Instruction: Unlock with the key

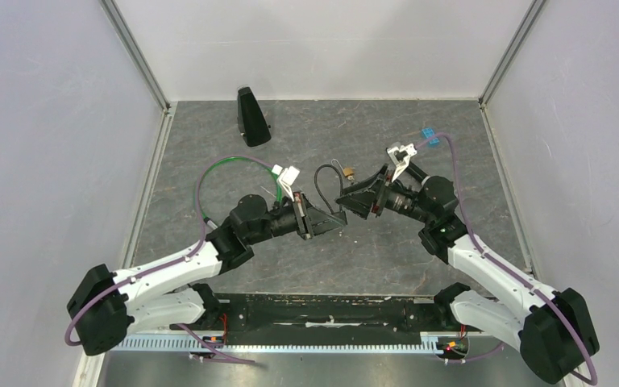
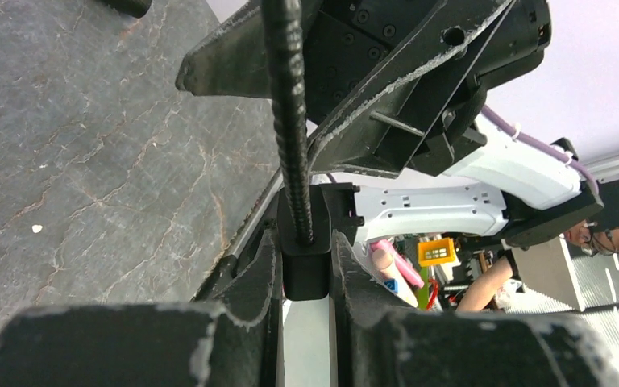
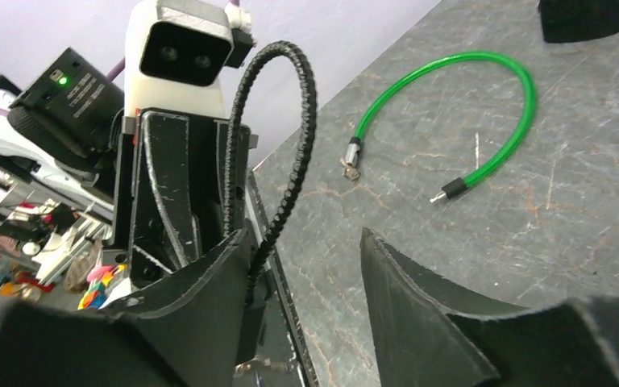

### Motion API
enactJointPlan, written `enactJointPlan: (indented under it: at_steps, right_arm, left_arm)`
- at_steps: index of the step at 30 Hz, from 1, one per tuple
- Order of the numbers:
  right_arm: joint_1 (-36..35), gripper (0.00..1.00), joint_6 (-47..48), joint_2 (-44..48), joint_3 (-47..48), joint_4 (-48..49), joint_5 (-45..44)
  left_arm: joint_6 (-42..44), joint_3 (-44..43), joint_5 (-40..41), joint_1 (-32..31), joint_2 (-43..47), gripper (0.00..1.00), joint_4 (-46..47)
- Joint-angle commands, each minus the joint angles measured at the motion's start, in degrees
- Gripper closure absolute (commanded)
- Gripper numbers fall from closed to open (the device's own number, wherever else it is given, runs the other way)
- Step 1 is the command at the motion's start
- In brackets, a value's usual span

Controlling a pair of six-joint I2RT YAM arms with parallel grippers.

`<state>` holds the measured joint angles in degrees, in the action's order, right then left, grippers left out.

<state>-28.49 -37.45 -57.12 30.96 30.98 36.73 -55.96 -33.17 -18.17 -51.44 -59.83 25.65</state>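
Green cable (image 3: 529, 101) lay loose on the table (image 1: 419, 242) at the far left, apart from the work. Next came the left gripper (image 2: 306, 258), clenched on the lock body (image 2: 305, 274), a black block standing between its fingers near the table's middle. From that block a ribbed black cable (image 2: 290, 121) rose and looped toward a small brass piece (image 1: 348, 172); whether that was the key I could not tell. The black cable looked springy and likely to sway, while the lock body seemed hard and stiff, so its flat sides are probably the place to hold it. Rightmost, the right gripper (image 3: 302, 238) stood wide apart and empty, facing the left one, the black cable passing just beside one finger.
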Motion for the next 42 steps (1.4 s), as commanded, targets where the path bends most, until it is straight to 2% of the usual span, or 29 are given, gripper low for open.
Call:
enactJointPlan:
  at_steps: [1,2,5,8,12,18,22,23,24,26,27,29,35,39,41,42]
  right_arm:
    - [0.04,0.51,0.82,-0.12,2.77,-0.18,3.23]
    - [0.01,0.61,0.97,-0.01,2.7,-0.16,3.26]
    - [0.09,1.0,1.71,0.5,2.94,-0.61,2.25]
    - [0.18,1.0,3.18,0.13,4.69,-3.01,0.71]
    - [0.86,1.0,1.47,0.15,6.05,-1.67,-0.38]
    - [2.3,1.0,-0.58,-0.66,8.13,-0.26,-0.85]
    - [2.47,1.0,0.98,-0.77,7.41,-3.39,-3.39]
    - [2.51,0.92,2.17,-0.63,7.36,-5.32,-4.96]
    - [2.56,0.71,3.65,-0.71,7.62,-8.58,-7.4]
    - [2.57,0.43,7.85,-0.43,8.08,-14.89,-12.17]
    - [2.6,0.34,9.66,-0.02,8.0,-16.98,-14.6]
    - [2.56,0.28,12.61,1.32,7.42,-19.44,-17.36]
    - [2.56,0.22,18.53,5.61,5.69,-24.59,-24.06]
    - [2.6,0.12,20.89,8.62,3.87,-27.44,-31.87]
    - [2.56,0.02,21.73,10.36,2.9,-28.14,-35.1]
    - [2.6,0.02,22.06,11.12,2.51,-28.37,-36.3]
  left_arm:
    - [5.97,-3.24,-4.7,0.02,-0.64,0.98,2.53]
    - [6.69,-3.69,-5.16,0.02,-1.0,0.98,1.8]
    - [9.02,-4.71,-7.48,0.02,-1.92,0.98,0.7]
    - [10.92,-4.8,-9.99,-0.04,-2.71,0.98,0.51]
    - [13.99,-4.02,-11.53,-1.04,-2.89,0.98,-1.73]
    - [15.69,-2.71,-10.71,-2.24,-3.03,0.98,-5.24]
    - [15.96,-2.76,-8.91,-2.26,-2.04,0.98,-7.4]
    - [15.97,-2.79,-7.8,-2.26,-1.82,0.98,-8.37]
    - [15.95,-2.99,-6.83,-2.21,-1.84,0.98,-9.36]
    - [15.97,-3.51,-5.58,-2.14,-2.02,0.98,-11.03]
    - [15.7,-3.73,-4.82,-2.13,-2.26,0.98,-12.03]
    - [15.08,-4.36,-3.07,-1.84,-2.83,0.98,-14.05]
    - [11.43,-5.21,0.13,1.23,-6.3,0.98,-17.58]
    - [9.64,-6.15,0.55,5.15,-10.41,0.98,-18.88]
    - [9.48,-6.69,0.83,6.99,-12.83,0.98,-18.71]
    - [9.26,-7.13,0.95,7.85,-14.39,0.98,-18.5]
